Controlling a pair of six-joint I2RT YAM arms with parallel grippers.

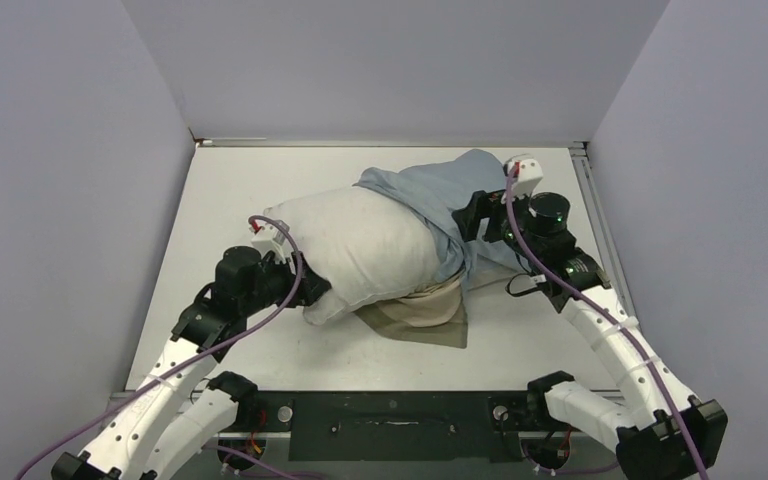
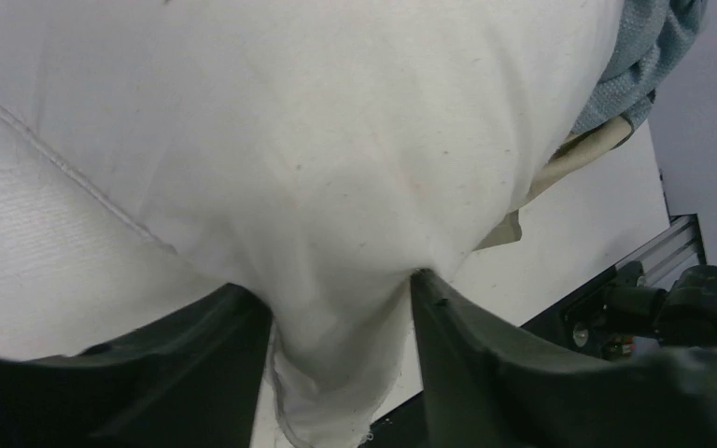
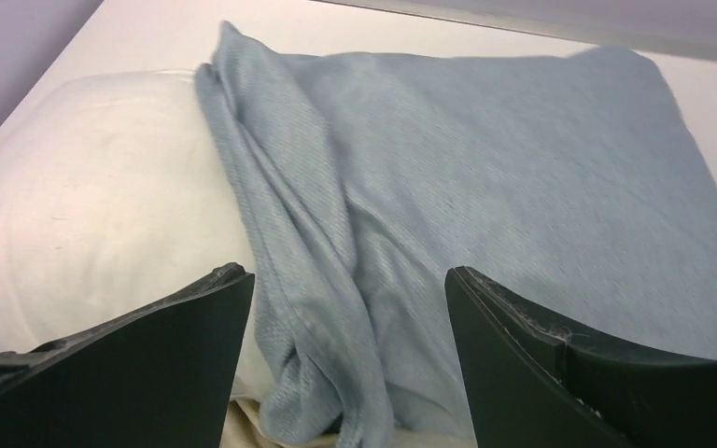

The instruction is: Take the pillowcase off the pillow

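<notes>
Plump off-white rectangular pillow (image 1: 360, 248) lies half inside limp dusty-blue cloth pillowcase (image 1: 438, 190); left gripper (image 2: 341, 280) has jaws part-open around its near-left corner, right gripper (image 3: 347, 273) jaws wide over the pillowcase

White table (image 1: 260, 190) enclosed by lavender-grey walls (image 1: 60, 150); aluminium rail (image 1: 592, 200) along its right edge, black plate (image 1: 390, 425) at its near edge.

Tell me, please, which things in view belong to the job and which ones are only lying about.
Belonging to the job: the pillowcase; the pillow; the left tool, with the pillow's corner between its fingers; the right tool, open above the pillowcase.
Only there: the table; the walls around it.
</notes>
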